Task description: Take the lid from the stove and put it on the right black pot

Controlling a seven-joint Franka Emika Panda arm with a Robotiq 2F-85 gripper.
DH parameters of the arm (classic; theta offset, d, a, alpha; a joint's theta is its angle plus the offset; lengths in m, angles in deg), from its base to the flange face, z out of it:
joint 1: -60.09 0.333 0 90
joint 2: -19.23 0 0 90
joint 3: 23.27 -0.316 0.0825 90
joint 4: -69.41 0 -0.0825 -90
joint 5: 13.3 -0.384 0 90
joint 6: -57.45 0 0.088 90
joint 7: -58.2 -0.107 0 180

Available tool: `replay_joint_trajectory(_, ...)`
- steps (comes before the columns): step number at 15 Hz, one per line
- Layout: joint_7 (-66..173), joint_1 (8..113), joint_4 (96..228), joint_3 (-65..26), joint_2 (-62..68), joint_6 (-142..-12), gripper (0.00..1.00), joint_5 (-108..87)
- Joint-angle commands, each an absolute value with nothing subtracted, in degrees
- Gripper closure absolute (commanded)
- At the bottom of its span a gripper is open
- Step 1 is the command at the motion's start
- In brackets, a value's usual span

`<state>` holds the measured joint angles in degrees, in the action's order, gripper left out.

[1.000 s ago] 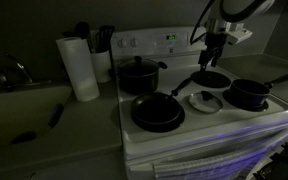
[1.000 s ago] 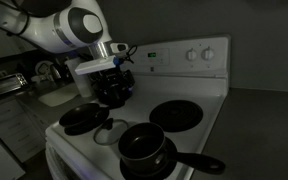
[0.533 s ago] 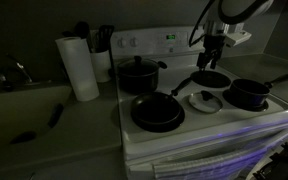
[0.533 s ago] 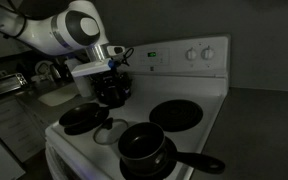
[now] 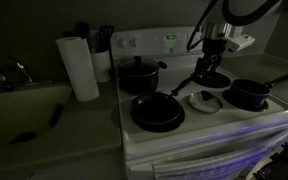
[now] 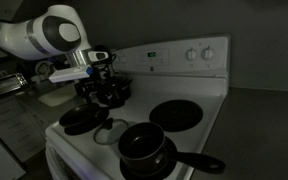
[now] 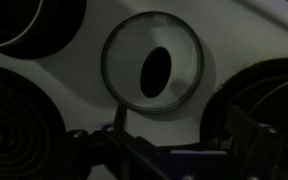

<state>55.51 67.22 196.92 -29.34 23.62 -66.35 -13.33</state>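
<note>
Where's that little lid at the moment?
The lid lies flat on the white stove top, near the front edge in an exterior view, between the big frying pan and the small long-handled pot.

the lid (image 7: 134, 55) looks like clear glass in a thin metal rim. the stove (image 5: 144, 43) is smooth white enamel, faintly glossy. the pot (image 5: 249, 94) is matt black. the roll (image 5: 81, 68) is soft white paper.

A dim home kitchen: a white stove (image 5: 149, 43) with a raised control panel carries a black frying pan (image 5: 156, 112). A paper towel roll (image 5: 81, 68) stands beside it, near a sink (image 5: 29, 104) with a faucet (image 5: 14, 72).
</note>
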Motion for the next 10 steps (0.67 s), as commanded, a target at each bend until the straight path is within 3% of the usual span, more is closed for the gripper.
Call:
replay_joint_trajectory(1, 52.91, 67.49, 204.73, -30.33, 28.6, -71.97, 0.0, -13.19)
replay_joint_trajectory(7, 39.64, 66.06, 208.24, -31.67, 26.89, -78.34, 0.0, -1.38)
replay_joint_trajectory(10, 39.39, 65.78, 212.05, -30.8, 27.34, -92.62, 0.0, -0.87)
